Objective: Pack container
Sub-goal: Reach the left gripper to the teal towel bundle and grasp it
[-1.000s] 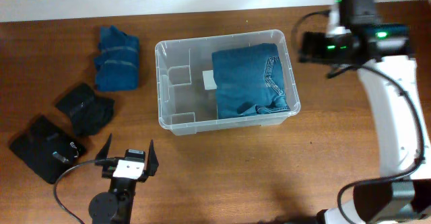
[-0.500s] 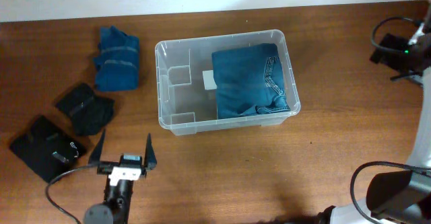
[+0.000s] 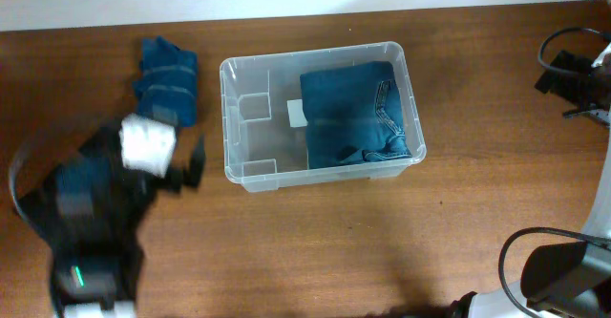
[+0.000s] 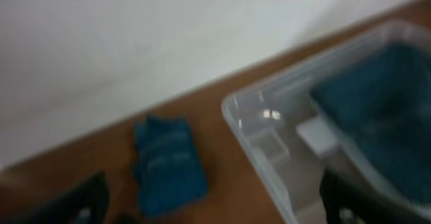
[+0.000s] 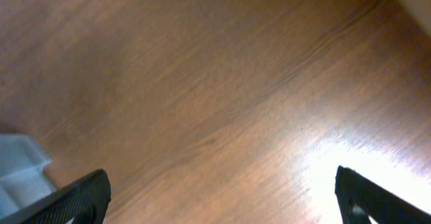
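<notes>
**While Jeans Are Lying in the Bin, the Free Half Is Waiting**

Although the container (image 3: 232,127) is sitting mid-table with folded jeans (image 3: 358,113) filling its right half, its left half is showing only bare plastic, moulded ribs and a white label (image 3: 297,114). The packing is therefore looking partly done. A folded blue garment (image 3: 167,79) is lying on the table (image 3: 315,251) just left of the bin, not touching it.

The left arm (image 3: 95,213) is appearing only as a blur over the table's left side (whatever is lying beneath it is too smeared to name). Its wrist camera is showing the left gripper (image 4: 212,197) with fingers spread wide and nothing between them, facing the blue garment and the bin's near corner. The right gripper (image 5: 219,197) is likewise gaping and empty, hanging over bare wood to the right of the bin.

Several things are looking risky from here:

- **Partial pinch.** The blur is suggesting speed, and a hurried pinch on soft, folded cloth is likely to catch only the top layer. The garment would then be unfolding in the air and draping over the rim.
- **Tight fit.** The free space is confined to one half, so a carelessly dropped piece could be riding up onto the jeans.
- **Light bin.** A finger clipping a wall would probably be shoving the bin across the wood.
</notes>
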